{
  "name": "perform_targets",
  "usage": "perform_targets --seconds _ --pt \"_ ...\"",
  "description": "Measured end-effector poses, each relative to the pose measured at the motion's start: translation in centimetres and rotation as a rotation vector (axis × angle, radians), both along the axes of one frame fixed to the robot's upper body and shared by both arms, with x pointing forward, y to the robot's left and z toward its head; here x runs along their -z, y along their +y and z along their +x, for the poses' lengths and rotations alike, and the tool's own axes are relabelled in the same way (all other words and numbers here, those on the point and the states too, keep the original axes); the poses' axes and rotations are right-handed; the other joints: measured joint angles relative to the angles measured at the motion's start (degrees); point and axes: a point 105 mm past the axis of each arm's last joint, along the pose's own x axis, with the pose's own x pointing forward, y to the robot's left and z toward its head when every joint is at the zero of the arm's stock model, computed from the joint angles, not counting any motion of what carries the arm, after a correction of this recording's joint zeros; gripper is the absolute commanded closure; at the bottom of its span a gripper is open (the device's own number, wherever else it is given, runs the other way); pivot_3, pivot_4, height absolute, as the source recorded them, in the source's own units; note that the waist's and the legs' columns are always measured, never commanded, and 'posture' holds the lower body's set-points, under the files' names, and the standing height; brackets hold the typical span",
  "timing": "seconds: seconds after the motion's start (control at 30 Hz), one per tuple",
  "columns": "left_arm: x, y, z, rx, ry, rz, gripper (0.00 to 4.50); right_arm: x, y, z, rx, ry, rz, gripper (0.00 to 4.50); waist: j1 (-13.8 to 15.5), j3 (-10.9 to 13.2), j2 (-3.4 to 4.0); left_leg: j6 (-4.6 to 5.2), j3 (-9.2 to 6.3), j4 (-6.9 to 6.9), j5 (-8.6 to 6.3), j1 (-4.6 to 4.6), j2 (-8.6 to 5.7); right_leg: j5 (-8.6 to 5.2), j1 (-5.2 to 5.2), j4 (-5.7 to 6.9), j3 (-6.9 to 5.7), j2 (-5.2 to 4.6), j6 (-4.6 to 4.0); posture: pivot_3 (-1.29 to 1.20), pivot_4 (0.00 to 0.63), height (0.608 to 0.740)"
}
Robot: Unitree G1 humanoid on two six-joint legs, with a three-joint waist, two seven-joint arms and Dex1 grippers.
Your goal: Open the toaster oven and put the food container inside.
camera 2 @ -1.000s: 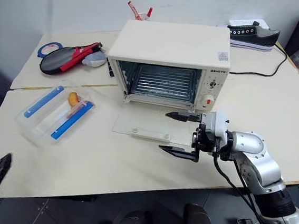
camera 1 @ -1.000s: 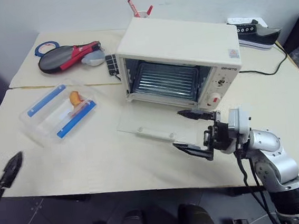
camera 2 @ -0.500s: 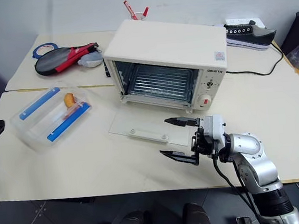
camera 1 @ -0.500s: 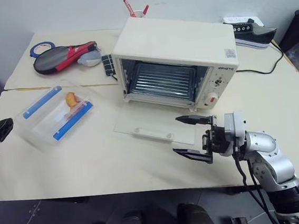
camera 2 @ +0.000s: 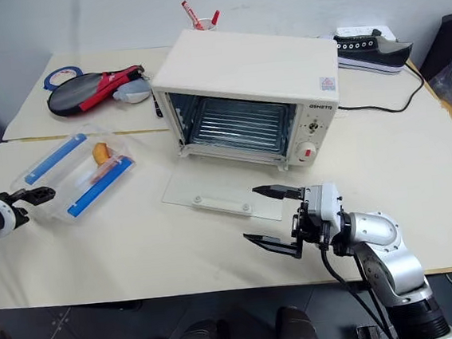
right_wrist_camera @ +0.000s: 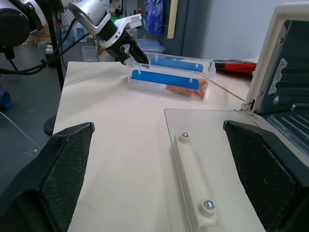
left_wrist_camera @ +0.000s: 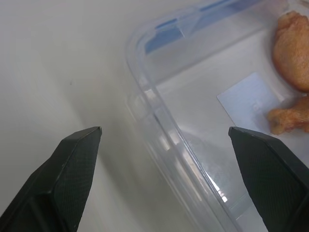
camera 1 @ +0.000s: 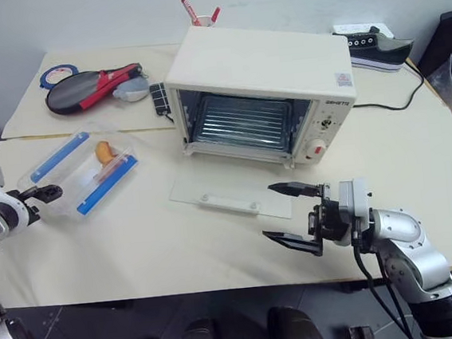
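On the table [camera 1: 177, 246], the toaster oven [camera 1: 263, 94] was seen with its glass door [camera 1: 233, 199] lowered flat. The food container [camera 1: 78, 172] lay well to its left, the spread left gripper [camera 1: 42, 193] at its near corner. The right gripper [camera 1: 290, 215], spread wide, was held before the door. A paddle [camera 1: 90, 86] and shoe [camera 1: 378, 46] lay behind.

Cream-white toaster oven [camera 1: 261, 74]; clear, blue-stripped food container [camera 1: 78, 173]; black grippers

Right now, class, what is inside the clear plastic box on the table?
Orange food pieces lie inside the box, with a pale label. The blue clip strips cover part of the inside, so anything beneath them cannot be seen.
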Motion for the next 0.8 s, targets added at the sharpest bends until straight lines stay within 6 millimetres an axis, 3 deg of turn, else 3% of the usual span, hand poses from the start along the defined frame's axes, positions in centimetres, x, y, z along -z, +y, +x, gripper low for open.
perform_targets --seconds 0.33,0.43,0.8 --pt "-0.14 0.96 -0.39 -0.038 0.009 0.019 0.03 -0.05 -0.12 -0.07 0.013 -0.003 -0.006 0.0 0.0 0.0 0.0 0.0 0.02 -0.01 0.0 0.0 0.01 0.0 -0.03 0.01 0.01 -0.01 0.0 0.0 0.15 0.74" --pt "0.07 0.78 -0.34 -0.032 0.01 0.007 0.64 0.0 -0.15 -0.05 0.015 -0.005 -0.014 0.0 0.01 0.0 0.0 0.0 0.03 0.0 0.0 0.0 0.0 0.0 -0.03 0.01 0.02 -0.02 0.0 0.0 0.15 0.74" --pt "-0.27 0.41 -0.4 -0.028 -0.015 -0.011 3.82 -0.13 -0.17 0.1 0.018 -0.014 -0.021 0.0 -0.14 -0.01 -0.02 0.0 0.21 -0.03 0.0 0.0 0.03 0.0 -0.19 0.08 0.11 -0.01 0.0 0.0 0.15 0.74"
